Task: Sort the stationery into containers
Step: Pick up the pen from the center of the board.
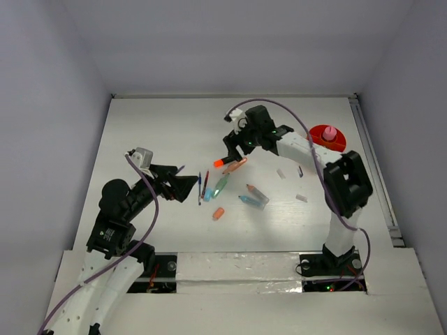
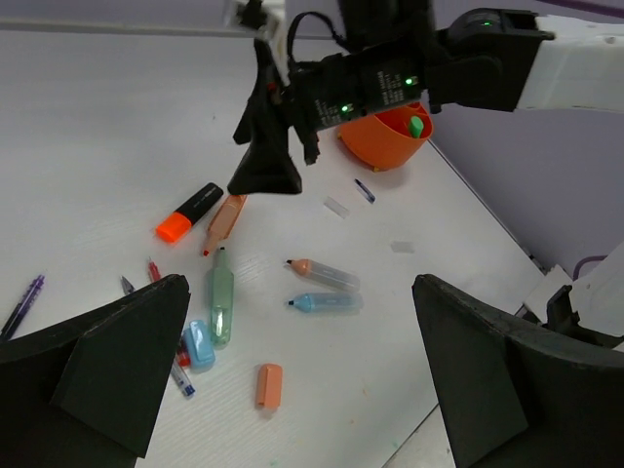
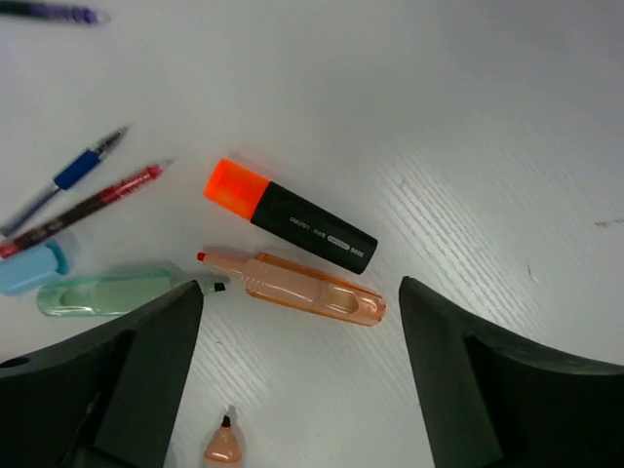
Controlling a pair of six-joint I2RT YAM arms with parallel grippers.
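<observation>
The orange container (image 1: 328,137) stands at the far right, and in the left wrist view the container (image 2: 385,144) has a green-capped item in it. My right gripper (image 1: 234,149) hovers open over a black marker with an orange cap (image 3: 292,217) and an uncapped orange highlighter (image 3: 314,289); its jaws (image 3: 300,292) hold nothing. A green highlighter (image 2: 221,304), a light blue cap (image 2: 199,343), an orange cap (image 2: 268,384) and two uncapped highlighters (image 2: 327,289) lie mid-table. A red and a blue pen (image 3: 83,190) lie beside them. My left gripper (image 1: 180,185) is open and empty (image 2: 300,292), left of the pile.
Small eraser-like bits (image 1: 281,173) lie between the pile and the container. A purple pen (image 2: 24,302) lies apart at the left. The right arm's forearm (image 2: 468,68) stretches across above the container. The table's raised rim (image 1: 374,167) runs along the right.
</observation>
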